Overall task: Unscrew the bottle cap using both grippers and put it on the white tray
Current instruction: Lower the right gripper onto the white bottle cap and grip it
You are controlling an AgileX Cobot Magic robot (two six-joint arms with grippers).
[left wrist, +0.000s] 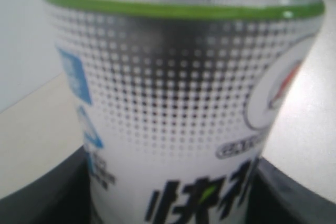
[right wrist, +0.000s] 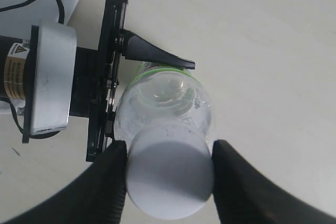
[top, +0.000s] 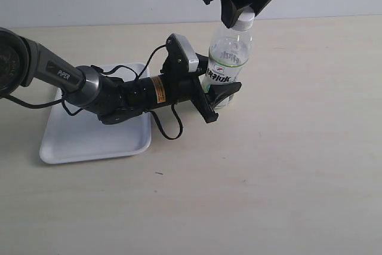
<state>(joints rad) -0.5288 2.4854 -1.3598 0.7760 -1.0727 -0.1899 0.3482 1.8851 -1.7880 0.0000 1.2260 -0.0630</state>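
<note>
The bottle point(top: 228, 58) is held upright above the table, its white, green and blue label point(left wrist: 178, 103) filling the left wrist view. My left gripper point(top: 218, 95) comes in from the tray side and is shut on the bottle's lower body, one black finger point(left wrist: 44, 198) on each side of the label. From above, my right gripper point(top: 242, 11) is shut on the white bottle cap point(top: 243, 22). The right wrist view shows the cap point(right wrist: 169, 179) squeezed between both black pads point(right wrist: 107, 182), with the clear bottle shoulder point(right wrist: 165, 100) below it.
The white tray point(top: 77, 141) lies on the table left of the bottle, partly under the left arm point(top: 95, 88) and its loose black cables point(top: 170, 126). The left arm's silver camera block point(right wrist: 50, 85) sits close beside the bottle. Bare beige tabletop point(top: 286, 165) lies front and right.
</note>
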